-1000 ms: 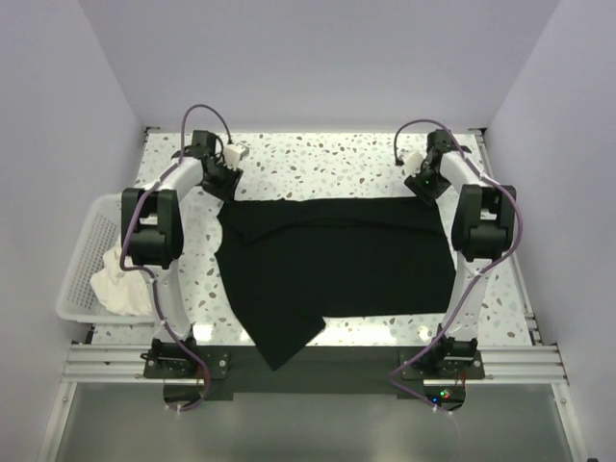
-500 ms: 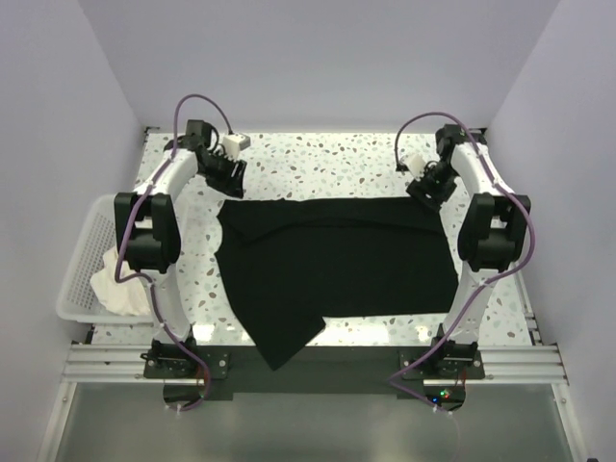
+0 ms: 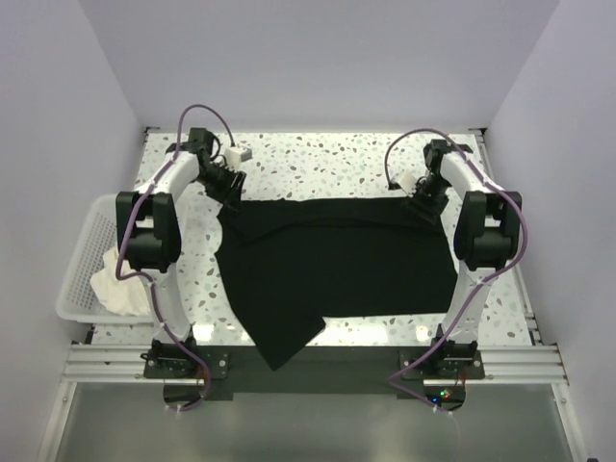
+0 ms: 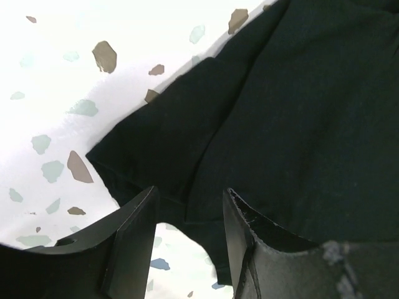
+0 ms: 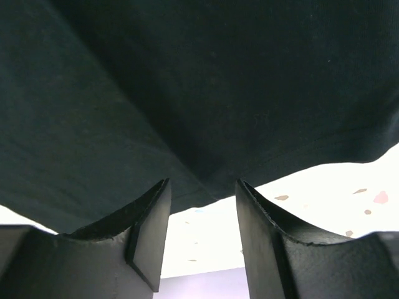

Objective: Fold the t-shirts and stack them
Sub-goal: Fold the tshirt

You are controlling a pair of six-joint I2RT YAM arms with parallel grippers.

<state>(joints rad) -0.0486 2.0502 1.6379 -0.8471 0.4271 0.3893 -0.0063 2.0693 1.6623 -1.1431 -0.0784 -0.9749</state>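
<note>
Wrist views: noted left gripper (image 4: 187, 208) and right gripper (image 5: 202, 196) parted at far corners of black t-shirt (image 3: 337, 260), nothing pinched; presumably poised to fold.

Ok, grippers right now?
Left gripper: open, at the shirt's edge, holding nothing.
Right gripper: open, at the shirt's edge, holding nothing.
</note>
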